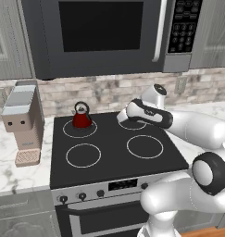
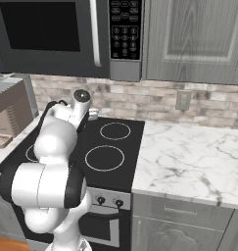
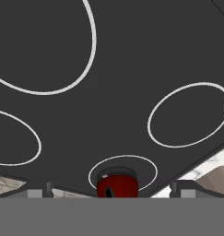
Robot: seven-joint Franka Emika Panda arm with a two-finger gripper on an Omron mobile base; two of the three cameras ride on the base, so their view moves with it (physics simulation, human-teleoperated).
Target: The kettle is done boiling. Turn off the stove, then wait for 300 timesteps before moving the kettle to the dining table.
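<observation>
Silver knobbed front panel nearest, then glossy black glass-top stove [image 1: 111,152] w/ four white ring burners, white arm's two-finger gripper [image 3: 111,192] spread wide, prob. empty, to the right of small red conical kettle [image 1: 81,117] on back-left ring.

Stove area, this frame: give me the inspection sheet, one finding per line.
Surface: black glass stove top with four white burner rings; white marble counter on both sides.
Job's things: red kettle upright on the rear left burner; stove knobs on the silver front panel.
Clutter: beige coffee machine on the counter left of the stove.
Grippers: gripper open, above the cooktop, holding nothing.
Cables: nothing seen.
Surroundings: microwave above the stove, brick backsplash, grey cabinets, wall outlet.
</observation>
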